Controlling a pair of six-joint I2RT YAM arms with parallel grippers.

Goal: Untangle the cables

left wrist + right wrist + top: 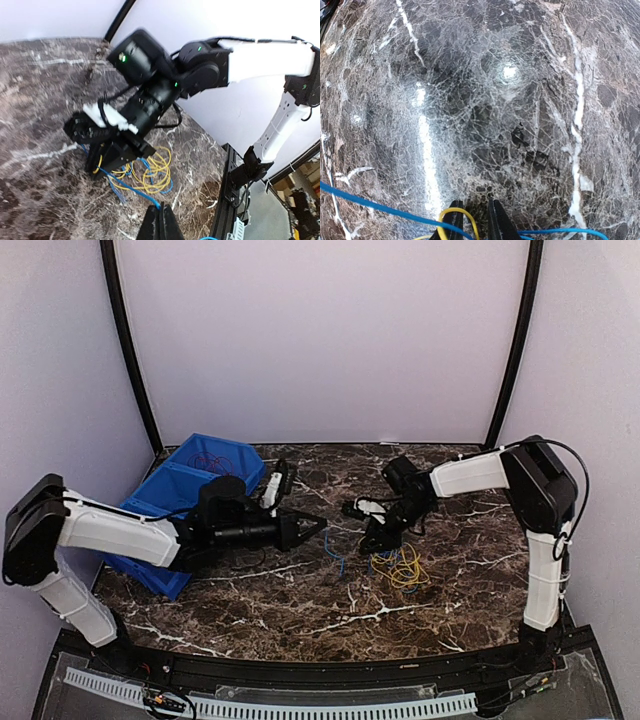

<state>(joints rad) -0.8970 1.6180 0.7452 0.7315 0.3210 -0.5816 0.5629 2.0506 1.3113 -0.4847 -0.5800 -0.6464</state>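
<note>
A tangle of yellow cable (403,570) and blue cable (338,558) lies on the marble table (300,610). My left gripper (318,526) is shut on one end of the blue cable (132,189), which stretches from its fingertips (160,207) back into the pile. My right gripper (378,543) points down onto the left side of the yellow cable (168,160). In the right wrist view its jaws (474,202) stand a little apart, open. A yellow loop (452,212) curves over the left finger into the gap, and the blue cable (370,202) crosses in front.
A blue bin (160,502) sits at the table's left, under my left arm, with a thin reddish wire (212,460) in its far compartment. Black frame rails (128,340) rise at both back corners. A black rail (300,670) runs along the near edge.
</note>
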